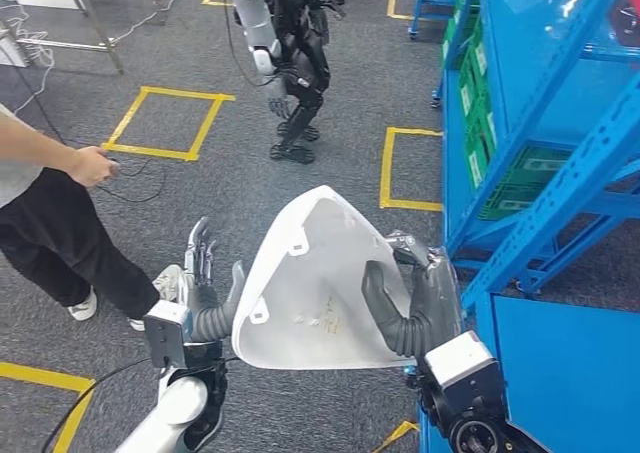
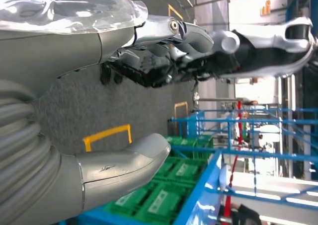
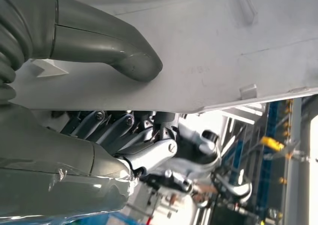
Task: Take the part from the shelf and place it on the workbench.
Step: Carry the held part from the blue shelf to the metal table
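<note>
Right now: the white moulded part is off the blue shelf and carried in front of the robot, over the grey floor; no workbench can be seen from where it stands.
Step in hand: carrying the part, as I judge it, with the setting-down not yet done.
Right hand: grasping the part. Its thick grey thumb lies across the pale inner face, and its darker fingers are tucked behind the panel's edge.
Left hand: released, holding nothing. Its fingers are apart and pointing away from the robot, its thumb just beside the part's near rim; whether it touches I cannot tell. In the left wrist view nothing lies between thumb and fingers.
Part's pose: tilted, hollow side toward the robot, narrow end pointing away, broad rim nearest the right hand.
How to do it well: I'd bring the left hand in under the free rim before turning, since one hand carries a wide shell by its edge.
Watch for: the shelf frame close beside the right hand, and a person standing beyond the left hand.
</note>
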You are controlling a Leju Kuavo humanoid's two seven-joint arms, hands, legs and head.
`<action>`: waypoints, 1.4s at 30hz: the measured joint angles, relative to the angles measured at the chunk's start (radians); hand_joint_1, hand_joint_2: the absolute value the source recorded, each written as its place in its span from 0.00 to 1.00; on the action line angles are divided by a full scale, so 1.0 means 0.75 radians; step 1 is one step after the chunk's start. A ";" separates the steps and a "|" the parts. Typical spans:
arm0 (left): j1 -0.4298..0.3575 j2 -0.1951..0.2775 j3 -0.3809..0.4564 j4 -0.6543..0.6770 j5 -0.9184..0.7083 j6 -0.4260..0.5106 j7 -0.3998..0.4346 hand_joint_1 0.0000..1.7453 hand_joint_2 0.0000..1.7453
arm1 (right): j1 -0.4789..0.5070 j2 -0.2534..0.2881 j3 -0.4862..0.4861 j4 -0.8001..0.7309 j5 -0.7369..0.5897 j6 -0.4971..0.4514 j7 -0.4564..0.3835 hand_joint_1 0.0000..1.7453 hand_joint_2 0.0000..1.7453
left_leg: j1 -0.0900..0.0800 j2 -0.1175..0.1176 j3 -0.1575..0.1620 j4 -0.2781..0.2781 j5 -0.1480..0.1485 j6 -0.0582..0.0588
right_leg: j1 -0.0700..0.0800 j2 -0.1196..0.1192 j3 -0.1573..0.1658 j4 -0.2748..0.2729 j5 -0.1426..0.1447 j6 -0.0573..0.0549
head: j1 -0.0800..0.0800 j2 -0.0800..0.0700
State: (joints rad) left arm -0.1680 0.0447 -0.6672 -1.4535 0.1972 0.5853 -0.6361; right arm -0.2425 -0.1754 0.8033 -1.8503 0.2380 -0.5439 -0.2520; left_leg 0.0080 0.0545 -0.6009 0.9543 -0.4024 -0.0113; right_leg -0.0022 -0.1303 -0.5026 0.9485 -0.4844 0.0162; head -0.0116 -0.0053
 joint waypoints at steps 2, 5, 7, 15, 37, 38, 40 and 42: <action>-0.004 0.004 0.000 -0.003 0.000 -0.004 0.002 0.00 1.00 | -0.005 0.000 0.005 0.004 0.001 -0.002 -0.005 1.00 1.00 | 0.005 -0.034 0.006 -0.008 0.004 0.016 | -0.009 0.045 -0.017 0.052 -0.043 0.012 | 0.009 0.000; -0.011 0.006 0.000 -0.004 0.000 -0.012 0.002 0.00 1.00 | -0.004 0.000 0.011 0.010 0.002 -0.004 -0.008 1.00 1.00 | 0.005 -0.084 0.011 -0.010 0.004 0.031 | -0.015 0.146 -0.133 0.300 -0.159 0.019 | 0.039 0.000; -0.010 0.006 -0.001 -0.004 0.000 -0.015 0.002 0.00 1.00 | -0.001 0.000 0.014 0.014 0.002 -0.005 -0.009 1.00 1.00 | 0.002 -0.124 0.013 -0.009 0.003 0.033 | -0.015 0.166 -0.198 0.406 -0.171 0.018 | 0.051 0.000; -0.007 0.007 -0.001 -0.005 0.000 -0.017 0.002 0.00 1.00 | -0.005 0.001 0.016 0.017 0.002 -0.011 -0.013 1.00 1.00 | 0.012 -0.267 0.004 -0.013 0.014 -0.005 | -0.018 0.284 -0.031 0.009 0.037 -0.017 | 0.065 0.000; 0.009 0.018 -0.003 -0.043 -0.060 0.025 0.033 0.00 1.00 | 0.006 0.002 0.015 0.017 0.000 0.001 -0.021 1.00 1.00 | 0.000 -0.091 0.027 -0.016 -0.002 0.034 | -0.018 0.143 -0.143 0.299 -0.143 0.021 | 0.047 0.000; 0.010 0.018 -0.003 -0.045 -0.065 0.026 0.037 0.00 1.00 | 0.011 0.002 0.014 0.017 -0.001 0.001 -0.020 1.00 1.00 | -0.003 -0.108 0.028 -0.015 -0.002 0.036 | -0.018 0.157 -0.184 0.377 -0.162 0.019 | 0.055 0.000; 0.012 0.018 -0.004 -0.047 -0.071 0.028 0.041 0.00 1.00 | 0.018 0.002 0.014 0.017 -0.004 0.001 -0.018 1.00 1.00 | -0.008 -0.147 0.032 -0.015 -0.003 0.039 | -0.016 0.171 -0.201 0.386 -0.122 0.010 | 0.063 0.000; 0.014 0.018 -0.004 -0.048 -0.073 0.028 0.042 0.00 1.00 | 0.020 0.001 0.013 0.017 -0.006 0.001 -0.016 1.00 1.00 | -0.009 -0.185 0.037 -0.015 -0.004 0.039 | -0.012 0.213 -0.135 0.215 -0.014 -0.009 | 0.070 0.000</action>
State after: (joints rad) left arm -0.1577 0.0582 -0.6702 -1.4894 0.1423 0.6062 -0.6044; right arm -0.2274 -0.1743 0.8129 -1.8376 0.2338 -0.5429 -0.2642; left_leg 0.0013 -0.0844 -0.5729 0.9434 -0.4053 0.0180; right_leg -0.0112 0.0292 -0.6040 1.1095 -0.4946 0.0095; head 0.0406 -0.0053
